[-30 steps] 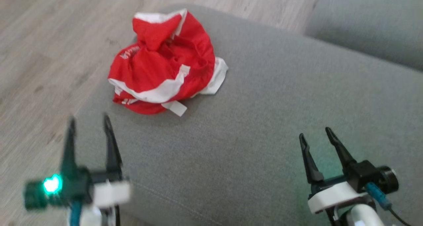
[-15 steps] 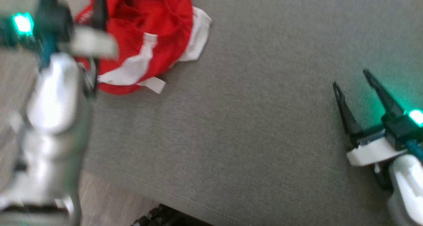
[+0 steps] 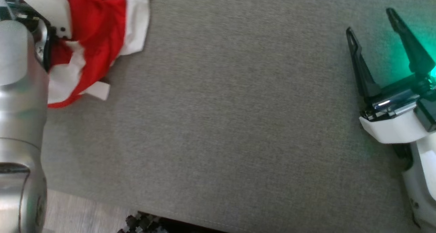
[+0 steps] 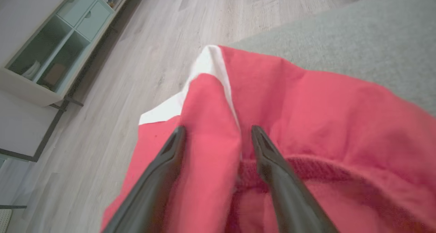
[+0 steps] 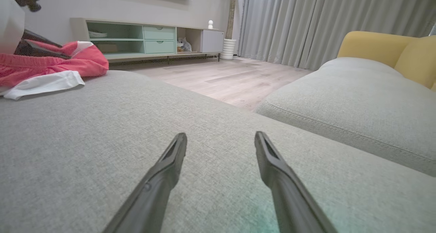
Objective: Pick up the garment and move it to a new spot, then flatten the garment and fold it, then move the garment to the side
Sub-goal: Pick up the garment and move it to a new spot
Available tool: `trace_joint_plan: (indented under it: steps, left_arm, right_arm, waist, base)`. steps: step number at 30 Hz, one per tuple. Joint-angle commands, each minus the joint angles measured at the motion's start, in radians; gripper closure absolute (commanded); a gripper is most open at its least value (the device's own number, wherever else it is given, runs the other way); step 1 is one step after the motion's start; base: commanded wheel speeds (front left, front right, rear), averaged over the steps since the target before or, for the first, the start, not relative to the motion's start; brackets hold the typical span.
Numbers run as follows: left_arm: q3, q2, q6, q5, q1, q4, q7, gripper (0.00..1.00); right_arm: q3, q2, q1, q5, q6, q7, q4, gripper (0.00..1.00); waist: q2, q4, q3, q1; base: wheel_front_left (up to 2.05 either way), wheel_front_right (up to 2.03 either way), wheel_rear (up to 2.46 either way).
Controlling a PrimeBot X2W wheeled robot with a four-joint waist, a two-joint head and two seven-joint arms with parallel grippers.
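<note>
garment (image 3: 98, 28): crumpled at sofa cushion (image 3: 221, 107) edge | left tool (image 4: 218, 130): angled down, jaws wide, straddling a garment fold, not clamped | right tool (image 3: 371, 21): wide open, empty, well apart from garment

- No text, brand, number or sign can be read.
- The white tab (image 3: 99, 90) on the red garment (image 3: 98, 25) is too blurred to show any print.

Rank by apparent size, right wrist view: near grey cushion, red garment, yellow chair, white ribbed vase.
1. near grey cushion
2. red garment and yellow chair: look alike, differing nearness, unranked
3. white ribbed vase
</note>
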Motion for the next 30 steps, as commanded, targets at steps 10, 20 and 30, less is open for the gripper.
trace_joint_plan:
  steps: [10,20,30]
  left_arm:
    - [-0.035,0.063,0.036,0.038,-0.129,0.038,-0.151,1.00]
    - [-0.134,0.075,0.019,0.115,-0.229,-0.027,-0.187,1.00]
    - [-0.227,0.052,-0.066,0.126,-0.290,-0.185,-0.135,1.00]
  right_arm:
    - [0.014,0.001,0.067,-0.004,-0.001,0.019,0.112,0.00]
    - [0.069,0.127,0.093,0.020,-0.001,0.019,0.171,0.00]
    - [0.065,0.253,0.173,0.044,-0.001,0.019,0.202,0.00]
  waist:
    - [0.0000,-0.010,-0.048,0.0001]
    - [0.0000,-0.090,-0.311,0.0001]
    - [0.0000,-0.318,-0.546,0.0001]
  base:
    - [0.00,0.00,0.00]
    - [0.00,0.00,0.00]
    - [0.00,0.00,0.00]
